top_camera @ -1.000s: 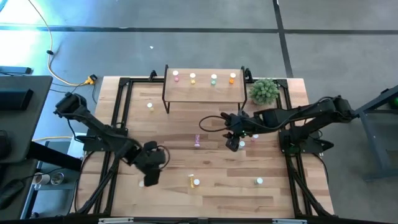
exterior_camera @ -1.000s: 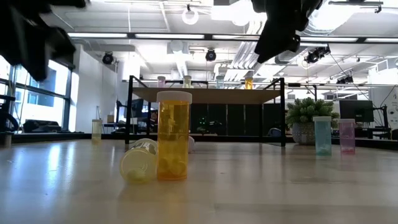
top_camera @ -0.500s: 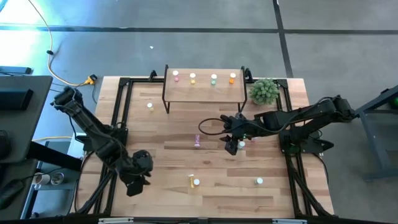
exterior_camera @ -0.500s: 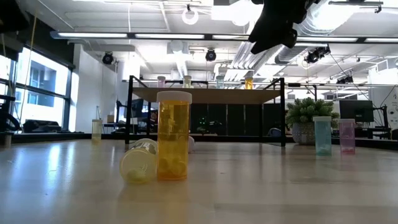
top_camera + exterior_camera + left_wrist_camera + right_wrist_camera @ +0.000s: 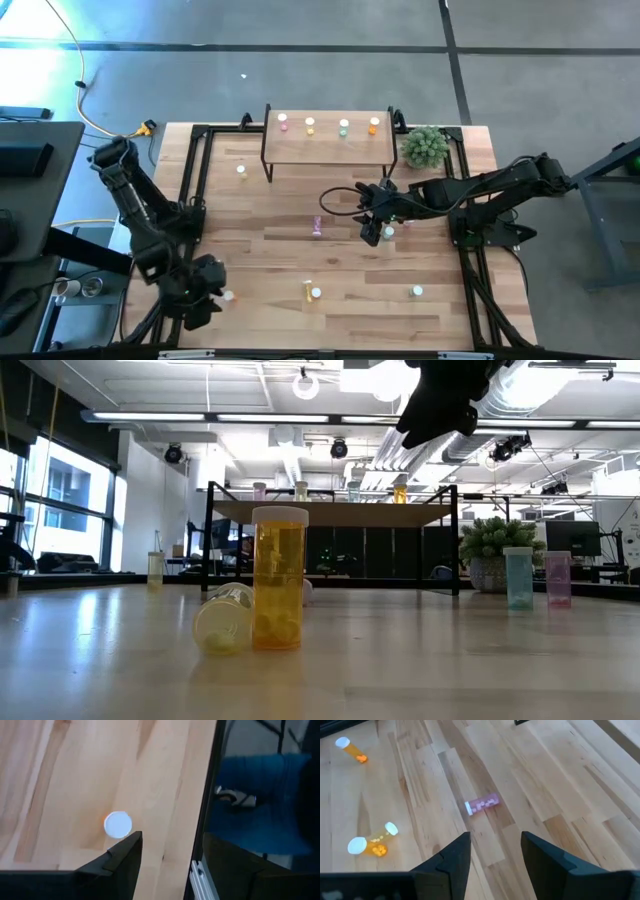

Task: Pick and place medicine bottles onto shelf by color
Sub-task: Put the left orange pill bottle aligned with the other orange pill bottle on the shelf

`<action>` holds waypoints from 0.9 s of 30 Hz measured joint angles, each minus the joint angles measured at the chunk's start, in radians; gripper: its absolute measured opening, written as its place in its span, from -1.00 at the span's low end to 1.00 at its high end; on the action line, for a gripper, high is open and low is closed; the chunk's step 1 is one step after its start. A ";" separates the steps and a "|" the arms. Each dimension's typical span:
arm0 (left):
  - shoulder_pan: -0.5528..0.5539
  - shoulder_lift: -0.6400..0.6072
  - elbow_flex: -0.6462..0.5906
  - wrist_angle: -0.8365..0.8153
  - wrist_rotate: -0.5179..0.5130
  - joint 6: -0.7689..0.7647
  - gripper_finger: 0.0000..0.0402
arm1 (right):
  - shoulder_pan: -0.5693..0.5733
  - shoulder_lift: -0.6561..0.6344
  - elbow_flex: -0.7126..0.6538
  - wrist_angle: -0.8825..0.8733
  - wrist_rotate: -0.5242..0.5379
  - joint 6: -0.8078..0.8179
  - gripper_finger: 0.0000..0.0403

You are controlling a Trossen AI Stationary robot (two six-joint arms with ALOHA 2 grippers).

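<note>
The shelf [image 5: 328, 145] stands at the table's far side with a pink, a yellow, a green and an orange bottle [image 5: 374, 125] on its top. My right gripper [image 5: 372, 233] hangs open above the table's middle, right of a pink bottle lying on its side [image 5: 481, 805]. A green bottle [image 5: 389, 232] and a pink bottle [image 5: 410, 220] stand close to it. My left gripper [image 5: 172, 840] is open at the table's near left corner, beside an upright orange bottle [image 5: 118, 825], without touching it.
An upright orange bottle [image 5: 279, 580] with a yellow one [image 5: 225, 622] lying against it stands near the front middle. A green bottle [image 5: 417, 291] stands front right and a yellow one [image 5: 241, 170] far left. A potted plant [image 5: 426, 146] stands right of the shelf. Black frame rails [image 5: 212, 795] line the table's sides.
My left gripper has drawn back from the front middle toward the table's near left corner and has left the low view. The orange bottle there now shows beside it. My right gripper has barely moved.
</note>
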 joint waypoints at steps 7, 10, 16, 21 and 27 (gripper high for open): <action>-0.136 0.016 -0.060 -0.003 -0.154 -0.270 -0.04 | 0.000 0.000 0.000 0.001 0.000 0.000 -0.18; -0.175 0.053 -0.080 -0.003 -0.163 -0.365 -0.04 | 0.000 0.000 0.000 0.002 -0.001 0.000 -0.18; -0.208 0.167 -0.083 0.003 -0.183 -0.446 -0.04 | 0.000 0.000 0.000 0.002 -0.002 -0.004 -0.18; -0.212 0.258 -0.083 0.017 -0.195 -0.452 -0.04 | 0.000 0.000 0.000 0.014 -0.002 -0.006 -0.18; -0.212 0.330 -0.083 0.066 -0.216 -0.454 -0.04 | 0.000 0.000 0.000 0.028 -0.002 -0.007 -0.18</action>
